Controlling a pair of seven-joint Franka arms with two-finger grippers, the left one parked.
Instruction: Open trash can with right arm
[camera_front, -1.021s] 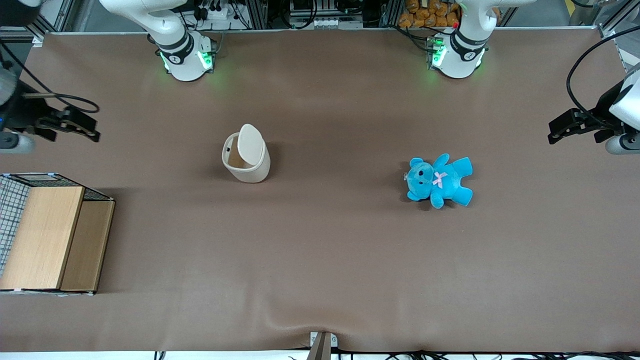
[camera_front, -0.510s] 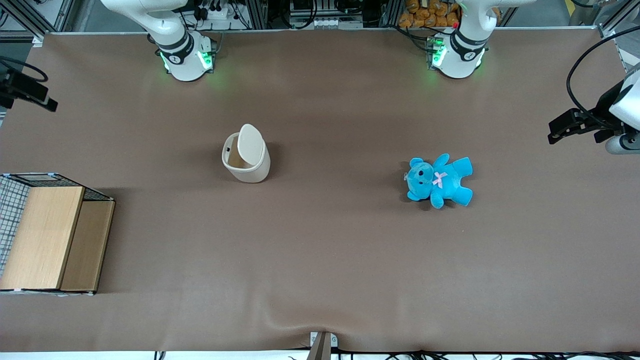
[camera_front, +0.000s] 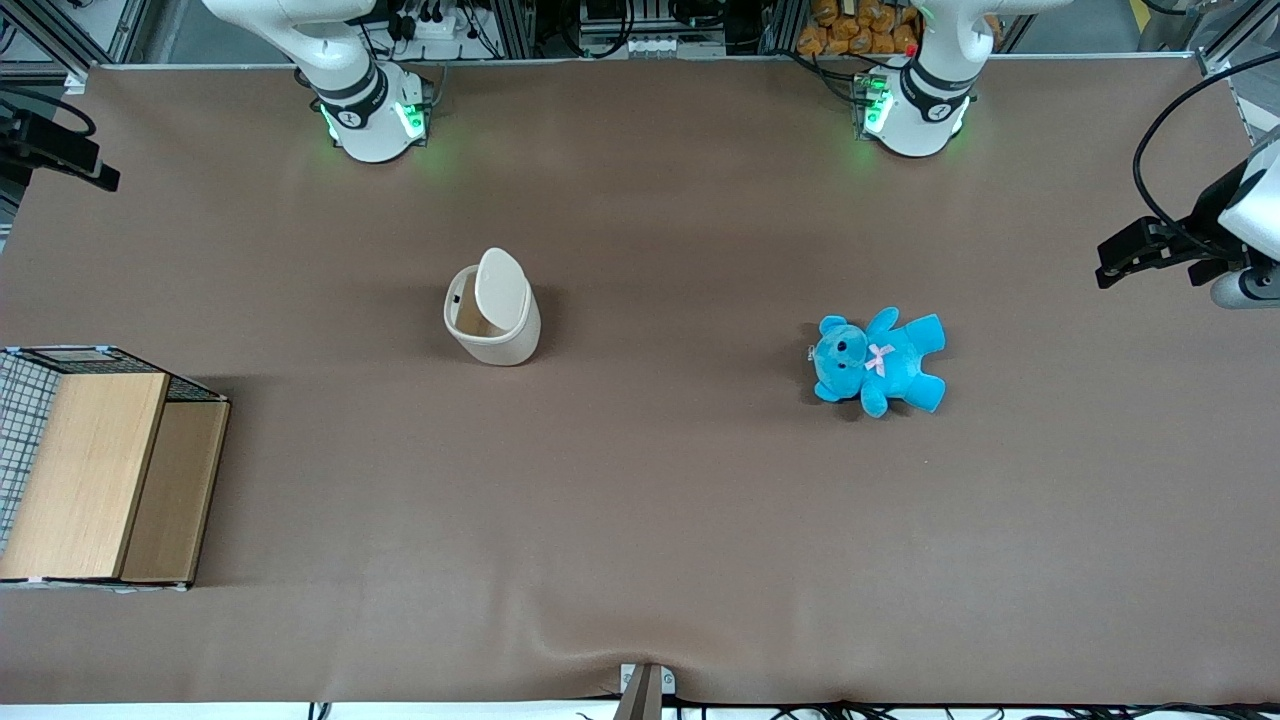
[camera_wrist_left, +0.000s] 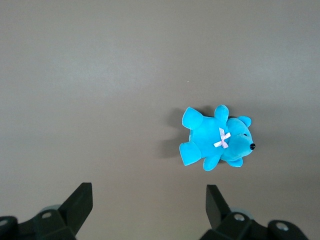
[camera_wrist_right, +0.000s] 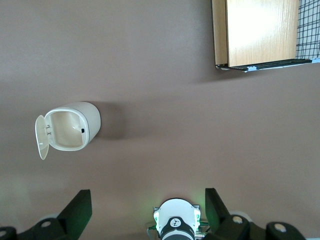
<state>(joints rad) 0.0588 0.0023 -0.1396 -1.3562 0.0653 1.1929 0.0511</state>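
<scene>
The brown table (camera_front: 640, 520) takes up nearly the whole room from where I stand, and the trash can (camera_front: 491, 310) makes the handiest landmark on it. It stands upright about mid-table, toward the working arm's end, with its flat lid (camera_front: 501, 289) swung up on the hinge so the hollow inside shows plainly from above.

The right arm (camera_front: 340, 60) has its base farther from the front camera than the can. Its gripper (camera_wrist_right: 145, 210) is raised high and well apart from the can, above the table toward the working arm's end, nowhere near touching the lid or rim. The two black fingers (camera_wrist_right: 80, 207) are spread wide with nothing between them.

A wood-and-wire box (camera_front: 95, 470) sits at the working arm's end of the table, nearer the front camera than the can and well apart from it.

A blue teddy bear (camera_front: 878, 360) with a pale pink bow lies on its back, well apart from the can toward the parked arm's end, a touch nearer the front camera.
</scene>
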